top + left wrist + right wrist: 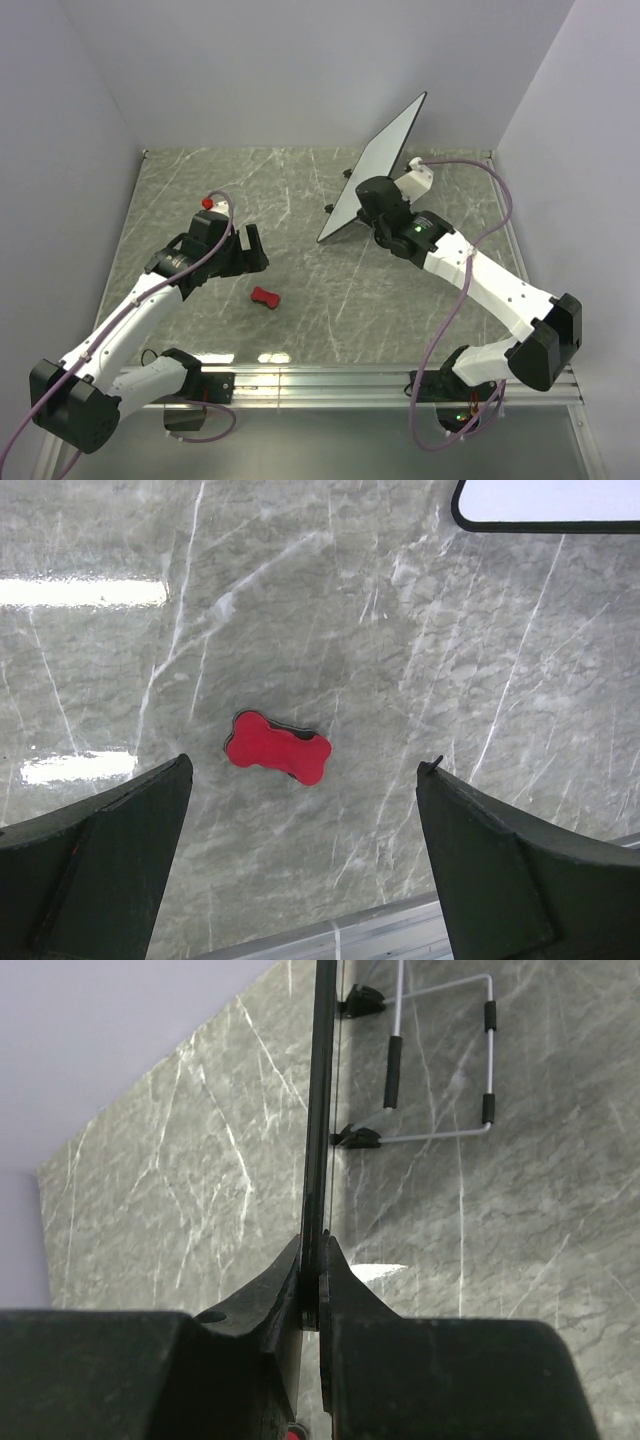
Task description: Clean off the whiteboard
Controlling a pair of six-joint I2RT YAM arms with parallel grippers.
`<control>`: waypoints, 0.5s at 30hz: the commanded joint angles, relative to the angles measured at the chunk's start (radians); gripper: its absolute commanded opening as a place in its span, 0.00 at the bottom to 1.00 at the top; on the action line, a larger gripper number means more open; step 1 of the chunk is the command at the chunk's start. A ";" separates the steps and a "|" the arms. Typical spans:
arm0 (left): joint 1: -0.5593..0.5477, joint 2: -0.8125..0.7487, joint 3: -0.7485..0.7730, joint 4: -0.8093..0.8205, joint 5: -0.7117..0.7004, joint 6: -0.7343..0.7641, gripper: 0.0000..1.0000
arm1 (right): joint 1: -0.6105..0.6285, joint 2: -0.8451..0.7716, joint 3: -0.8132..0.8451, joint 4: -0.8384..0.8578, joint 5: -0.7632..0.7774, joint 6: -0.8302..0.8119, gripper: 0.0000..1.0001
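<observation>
Top external view: my right fingers [311,1278] clamped on edge of whiteboard [388,155], board tilted steeply over far right of table [290,190]. My left fingers [248,250] spread wide, empty, above red eraser [277,748].

Whiteboard [550,500] mostly off-frame, L wrist

Red eraser [277,748] (grey-veined marble table [420,660])

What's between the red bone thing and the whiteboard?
Only bare table lies between the eraser and the whiteboard, as the left wrist view shows.
</observation>
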 commanded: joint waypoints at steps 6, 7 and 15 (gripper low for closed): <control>0.003 -0.033 -0.009 0.038 0.001 0.015 1.00 | 0.033 -0.051 -0.066 -0.049 -0.186 0.032 0.11; 0.003 -0.034 -0.009 0.038 0.001 0.016 0.99 | 0.033 -0.057 -0.066 -0.061 -0.176 0.030 0.26; 0.003 -0.034 -0.009 0.035 -0.027 0.013 1.00 | 0.025 -0.175 -0.113 -0.129 -0.114 -0.007 0.84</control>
